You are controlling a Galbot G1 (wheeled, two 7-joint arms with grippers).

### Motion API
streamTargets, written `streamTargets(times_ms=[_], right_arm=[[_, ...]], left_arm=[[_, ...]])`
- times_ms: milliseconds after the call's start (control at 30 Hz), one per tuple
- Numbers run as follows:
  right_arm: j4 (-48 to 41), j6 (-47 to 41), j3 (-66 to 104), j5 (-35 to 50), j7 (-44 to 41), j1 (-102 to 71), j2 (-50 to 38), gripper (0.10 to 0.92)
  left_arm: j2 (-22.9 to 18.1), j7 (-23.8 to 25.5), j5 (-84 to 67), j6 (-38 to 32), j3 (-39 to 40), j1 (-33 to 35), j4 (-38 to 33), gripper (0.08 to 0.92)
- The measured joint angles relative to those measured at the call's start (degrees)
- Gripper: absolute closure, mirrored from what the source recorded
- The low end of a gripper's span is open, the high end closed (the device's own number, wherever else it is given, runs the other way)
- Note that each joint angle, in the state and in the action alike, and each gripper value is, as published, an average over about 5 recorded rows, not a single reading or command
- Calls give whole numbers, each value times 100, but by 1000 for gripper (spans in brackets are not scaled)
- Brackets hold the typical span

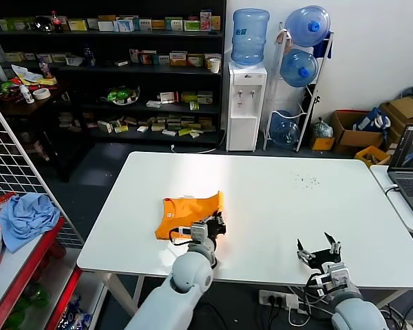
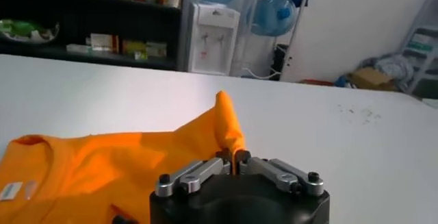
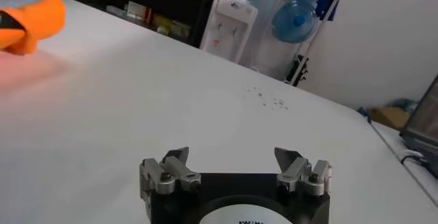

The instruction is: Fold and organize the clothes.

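A storeroom-style workspace, with dark shelving (image 1: 124,75) stocked with boxed goods, a water dispenser (image 1: 246,103) and spare blue bottles (image 1: 304,41) along the back wall, frames a wide white desk (image 1: 296,206) with a smooth, matte top. On the desk's left half lies the orange T-shirt (image 1: 186,214), soft cotton partly bunched, its round neck toward the robot's left and a small white label showing inside the collar. The left gripper (image 1: 215,227) sits at the shirt's near right edge, its fingers (image 2: 224,155) pinched together on a fold of the fabric, which rises from them in a pointed peak. The right gripper (image 1: 318,249) hovers over bare desk well apart from the garment, its 2 fingers (image 3: 176,155) spread wide and holding nothing.

The step in hand looks to be a shift of the already folded shirt: the left gripper is pulling it by the pinched edge to the right across the desk. The next move would call for drawing the shirt rightward toward the desk's middle and letting it go, keeping the limp cloth from wrinkling under itself. The idle right arm may be needed to pin or square the far side. A light blue cloth (image 1: 27,216) lies heaped on a red rack (image 1: 27,258) off to the left, and a laptop (image 1: 411,168) sits at the right.
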Motion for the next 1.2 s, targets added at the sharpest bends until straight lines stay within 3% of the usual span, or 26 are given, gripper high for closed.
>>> streamTargets(times_ms=[300, 500, 667, 833, 1000, 1200], right_arm=[[11, -8, 19, -13, 3, 22, 10, 203], [45, 79, 25, -22, -94, 58, 42, 203], [40, 215, 58, 22, -257, 67, 112, 203], [-39, 438, 106, 89, -433, 142, 232, 203], [-196, 707, 126, 120, -593, 280, 419, 203], [-287, 944, 147, 109, -767, 398, 637, 203]], left_arm=[[-495, 154, -222, -861, 223, 9, 405, 621], [-503, 403, -219, -1410, 296, 149, 187, 447], [-132, 596, -180, -1870, 138, 343, -132, 309], [498, 732, -110, -2286, -172, 613, -388, 193], [1127, 878, 41, -2546, -573, 940, -543, 178], [1577, 1041, 348, -2795, -1047, 1291, -590, 177]])
